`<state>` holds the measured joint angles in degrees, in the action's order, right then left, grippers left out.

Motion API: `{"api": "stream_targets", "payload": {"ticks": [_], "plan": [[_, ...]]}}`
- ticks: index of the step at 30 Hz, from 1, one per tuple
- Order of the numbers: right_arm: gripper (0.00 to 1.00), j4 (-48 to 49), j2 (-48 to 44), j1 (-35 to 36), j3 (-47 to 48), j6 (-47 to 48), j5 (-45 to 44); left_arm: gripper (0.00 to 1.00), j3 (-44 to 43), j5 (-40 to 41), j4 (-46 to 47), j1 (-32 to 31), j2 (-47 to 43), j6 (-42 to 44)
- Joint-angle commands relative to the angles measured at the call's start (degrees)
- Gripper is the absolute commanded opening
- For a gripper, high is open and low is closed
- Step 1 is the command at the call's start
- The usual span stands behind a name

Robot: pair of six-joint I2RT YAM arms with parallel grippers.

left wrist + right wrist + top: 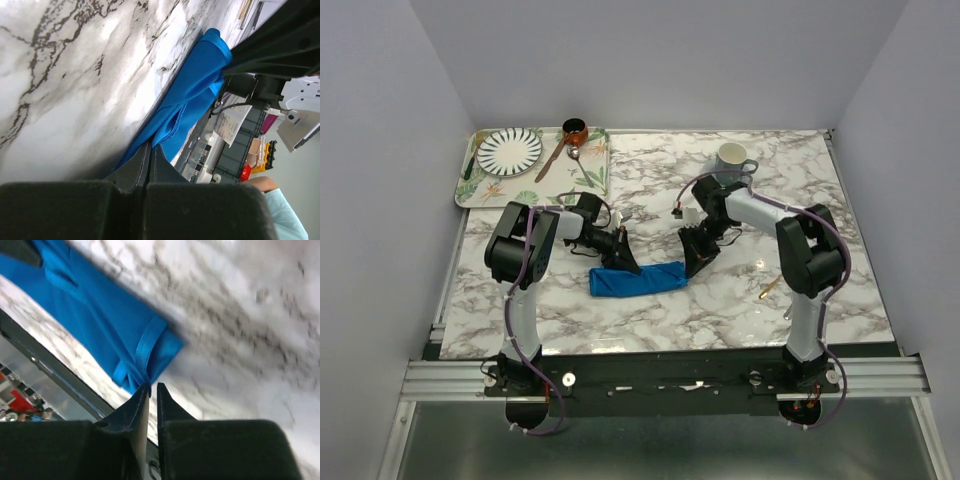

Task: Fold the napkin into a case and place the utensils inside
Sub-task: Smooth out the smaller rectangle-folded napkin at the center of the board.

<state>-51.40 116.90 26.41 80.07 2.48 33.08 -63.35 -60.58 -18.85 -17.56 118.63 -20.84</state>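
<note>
STEP: folding napkin [638, 279] into case; it lies centre as a narrow band | left gripper [149, 150]: jaws pinched near the middle of its back edge | right gripper [153, 386]: just letting go of its 3 o'clock end | NEXT: probably one more coordinated fold; gold spoon [767, 291] waits at 4 o'clock.

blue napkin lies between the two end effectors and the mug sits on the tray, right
No. The mug stands on the marble table at the back right, off the tray, as the top external view shows. The blue napkin does lie between the left end effector and the right end effector.
</note>
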Motion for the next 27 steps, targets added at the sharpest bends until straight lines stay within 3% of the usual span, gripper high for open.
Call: {"api": "stream_targets", "payload": {"ticks": [1,10,27], "plan": [[0.22,-4.6,-8.1,-1.0,-1.2,4.5,-5.2,0.0,2.3,12.3,0.7,0.1,2.1,3.9],[0.24,1.4,-7.9,-0.8,6.0,-1.2,2.0,0.0,2.8,12.3,1.4,0.0,2.0,4.0],[0.24,9.0,1.0,2.8,-0.9,-5.4,0.3,0.0,0.9,12.7,2.7,0.0,3.5,1.9]]}}
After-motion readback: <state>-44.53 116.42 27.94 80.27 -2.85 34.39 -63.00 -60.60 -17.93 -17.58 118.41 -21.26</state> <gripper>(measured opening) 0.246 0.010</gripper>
